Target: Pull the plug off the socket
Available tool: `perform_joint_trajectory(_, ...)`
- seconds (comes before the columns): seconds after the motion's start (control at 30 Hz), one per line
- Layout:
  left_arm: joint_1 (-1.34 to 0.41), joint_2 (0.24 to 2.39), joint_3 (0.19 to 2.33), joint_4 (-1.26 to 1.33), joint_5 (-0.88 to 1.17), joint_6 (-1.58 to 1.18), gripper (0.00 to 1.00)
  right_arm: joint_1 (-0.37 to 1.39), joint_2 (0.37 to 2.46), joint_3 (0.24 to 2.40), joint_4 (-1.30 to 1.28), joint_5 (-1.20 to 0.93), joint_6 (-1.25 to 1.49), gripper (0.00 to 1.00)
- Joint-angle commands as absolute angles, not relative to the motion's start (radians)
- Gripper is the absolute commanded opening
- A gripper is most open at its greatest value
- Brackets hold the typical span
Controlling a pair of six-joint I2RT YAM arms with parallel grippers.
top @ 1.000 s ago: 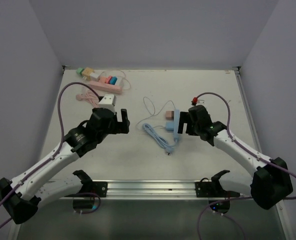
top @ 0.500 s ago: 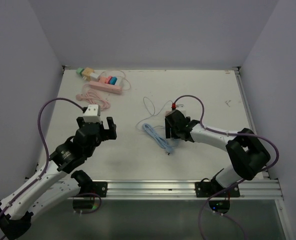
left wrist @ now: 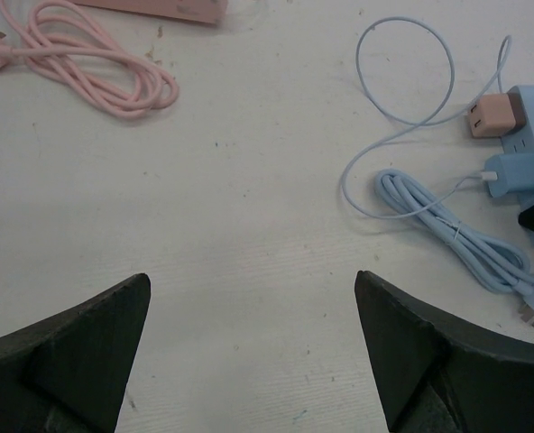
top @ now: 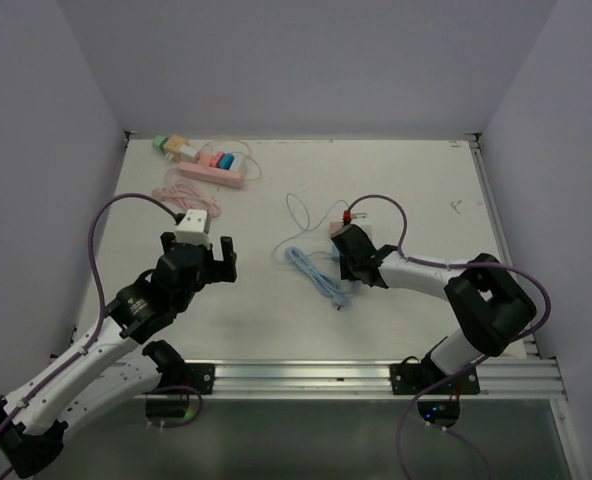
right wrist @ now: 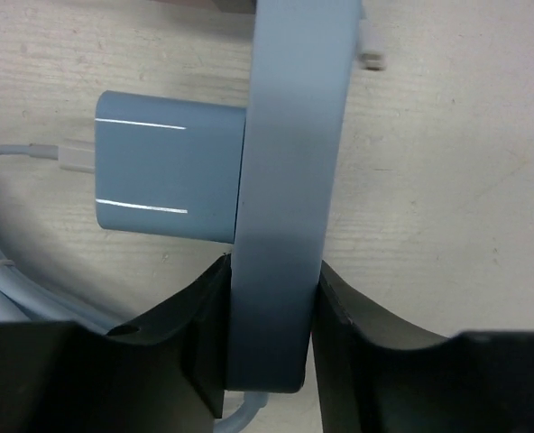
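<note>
**Right jaws close on the socket strip; the plug is not yet out**

At the left of the overhead view, the left gripper point(top: 197, 248) has drawn back a little toward the lower left. It hovers above the bare desk point(top: 276, 320) with its jaws wide apart and nothing between them.

Right of centre lies the blue socket strip point(right wrist: 294, 108), with the coiled blue cable point(left wrist: 456, 234) just below and left of it. A blue plug point(right wrist: 168, 167) sits in the strip's left side, and a peach-coloured plug point(left wrist: 494, 115) sits just above it. Both are fully seated. The task does not say which one is meant.

The main change is on the right. A second ago the right gripper point(right wrist: 271, 271) stood open beside the strip. Now its arm has folded in, and the wrist view shows the jaws clamped on the strip's lower end, one pad pressed to each long side.

This looks like a bracing hold that pins the strip down so it cannot slide. The pull itself probably falls to the left arm, which is well away from the plugs and must cross the desk to reach one.
</note>
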State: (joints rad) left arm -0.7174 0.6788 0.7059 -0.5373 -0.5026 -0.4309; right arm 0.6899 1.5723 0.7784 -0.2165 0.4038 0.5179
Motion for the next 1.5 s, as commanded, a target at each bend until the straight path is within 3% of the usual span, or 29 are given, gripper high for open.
perform_joint_trajectory(0.0, -0.710, 0.676, 0.690, -0.471, -0.440, -0.377, 0.99, 0.687, 1.525, 0.744, -0.169, 0.436, 0.491, 0.36)
perform_joint_trajectory(0.1, -0.710, 0.684, 0.684, -0.453, -0.410, -0.382, 0.99, 0.689, 1.490, 0.720, -0.137, 0.411, 0.474, 0.20)
perform_joint_trajectory(0.17, -0.710, 0.699, 0.683, -0.440, -0.393, -0.385, 1.00, 0.689, 1.459, 0.704, -0.107, 0.385, 0.439, 0.00)
perform_joint_trajectory(0.57, -0.710, 0.894, 0.736, -0.272, -0.216, -0.505, 0.99, 0.676, 1.211, 0.608, 0.035, 0.146, 0.331, 0.00)
perform_joint_trajectory(0.87, -0.710, 1.115, 0.772, -0.063, -0.031, -0.652, 1.00, 0.676, 1.187, 0.529, 0.123, 0.091, 0.367, 0.00)
perform_joint_trajectory(1.17, -0.718, 1.307, 0.788, 0.089, 0.034, -0.925, 0.98, 0.676, 1.134, 0.440, 0.271, 0.063, 0.446, 0.00)
perform_joint_trajectory(1.47, -0.785, 1.500, 0.859, 0.192, 0.020, -1.012, 0.94, 0.676, 1.128, 0.397, 0.353, 0.046, 0.520, 0.00)
